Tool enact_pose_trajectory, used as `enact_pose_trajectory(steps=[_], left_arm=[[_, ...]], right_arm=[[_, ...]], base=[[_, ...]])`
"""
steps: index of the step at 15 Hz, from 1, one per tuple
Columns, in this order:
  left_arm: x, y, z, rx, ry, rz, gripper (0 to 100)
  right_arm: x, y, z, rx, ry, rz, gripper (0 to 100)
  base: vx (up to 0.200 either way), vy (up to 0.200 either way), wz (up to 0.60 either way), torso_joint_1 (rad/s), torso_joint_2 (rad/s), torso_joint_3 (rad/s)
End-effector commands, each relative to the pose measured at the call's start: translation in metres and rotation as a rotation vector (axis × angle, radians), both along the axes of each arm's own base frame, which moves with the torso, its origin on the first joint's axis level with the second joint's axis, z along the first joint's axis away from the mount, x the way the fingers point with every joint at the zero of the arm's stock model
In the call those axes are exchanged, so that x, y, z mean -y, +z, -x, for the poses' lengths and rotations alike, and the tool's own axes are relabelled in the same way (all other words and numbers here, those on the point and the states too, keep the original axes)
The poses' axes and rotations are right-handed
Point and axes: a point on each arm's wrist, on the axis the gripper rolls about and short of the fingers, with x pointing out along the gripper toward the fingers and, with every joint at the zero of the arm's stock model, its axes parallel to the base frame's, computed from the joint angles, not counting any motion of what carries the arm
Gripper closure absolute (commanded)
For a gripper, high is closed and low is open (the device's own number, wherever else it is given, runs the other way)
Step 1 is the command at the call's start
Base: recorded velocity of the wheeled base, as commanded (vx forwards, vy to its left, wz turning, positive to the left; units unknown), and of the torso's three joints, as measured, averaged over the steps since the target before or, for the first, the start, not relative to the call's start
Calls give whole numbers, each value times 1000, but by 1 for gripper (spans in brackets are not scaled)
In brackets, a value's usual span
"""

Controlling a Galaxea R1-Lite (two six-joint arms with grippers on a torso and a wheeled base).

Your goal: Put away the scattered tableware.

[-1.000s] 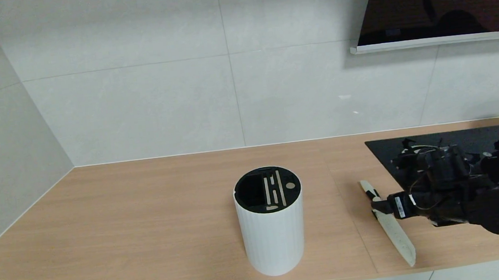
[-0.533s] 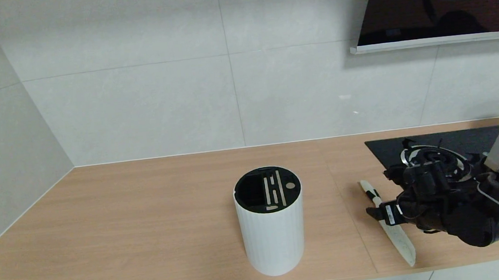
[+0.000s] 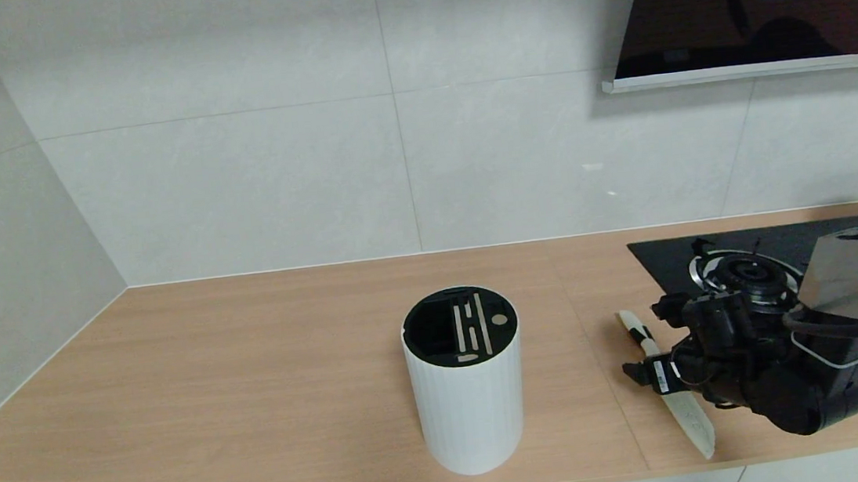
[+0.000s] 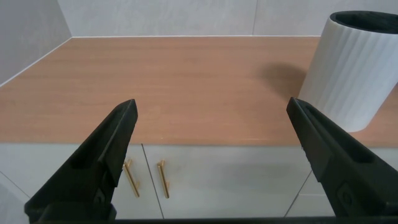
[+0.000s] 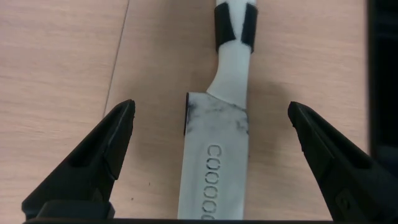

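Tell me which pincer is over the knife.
The right pincer, open astride the white knife beside the stove; the left pincer hangs before the cabinets, away from it.

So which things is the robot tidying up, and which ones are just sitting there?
For the job: the knife, flat on the counter; the white slotted holder; the right claw, open above the knife.
Just sitting there: the black stove; the hood over it.
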Motion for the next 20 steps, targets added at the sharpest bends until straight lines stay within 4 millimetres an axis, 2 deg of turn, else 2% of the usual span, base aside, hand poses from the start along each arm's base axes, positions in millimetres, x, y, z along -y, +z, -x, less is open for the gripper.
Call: enact_pose_trajectory(steps=[1, 9, 10, 15, 20], left_arm=[[0, 0, 0, -1, 1, 0, 0], [0, 0, 0, -2, 1, 0, 0], [0, 0, 0, -1, 1, 0, 0], [0, 0, 0, -1, 1, 0, 0], [0, 0, 0, -1, 1, 0, 0]], right_arm=[[0, -6, -2, -12, -1, 2, 0], [0, -11, -5, -12, -27, 24, 0], [0, -11, -5, -10, -27, 22, 100], [0, -14, -5, -18, -27, 25, 100], [1, -8, -4, -7, -31, 27, 100]], base=[[0, 0, 0, 0, 0, 0], [0, 0, 0, 0, 0, 0], [0, 0, 0, 0, 0, 0], [0, 0, 0, 0, 0, 0], [0, 0, 0, 0, 0, 0]])
